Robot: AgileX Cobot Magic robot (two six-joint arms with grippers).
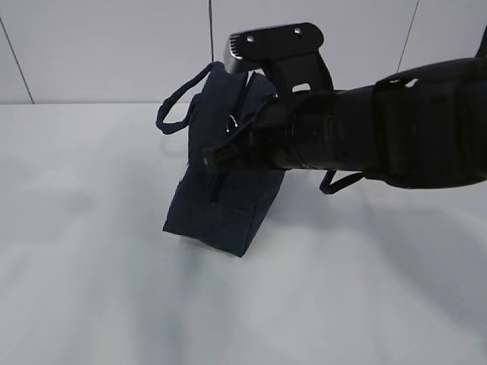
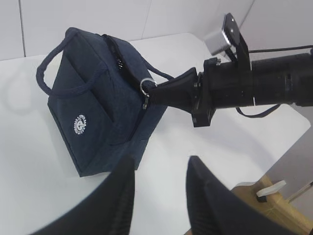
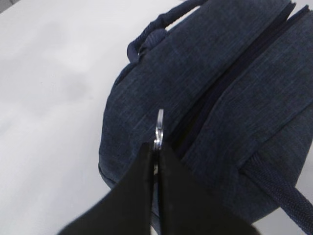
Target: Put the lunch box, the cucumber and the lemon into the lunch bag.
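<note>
Soft, even light; faint shadows; near tool fingers [image 2: 122, 196] perhaps slightly blurred.

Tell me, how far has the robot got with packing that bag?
Nothing looks packed for certain: no lunch box, cucumber or lemon shows, and the inside of the lunch bag is hidden. In hand: the right gripper pinches the zipper ring. The left gripper is open and idle.

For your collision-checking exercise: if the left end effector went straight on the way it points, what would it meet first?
Probably the boxy dark navy fabric lunch bag, at its lower front corner. The open left end effector hangs short of it. Depth is unclear, so it might hit the white table first.
</note>
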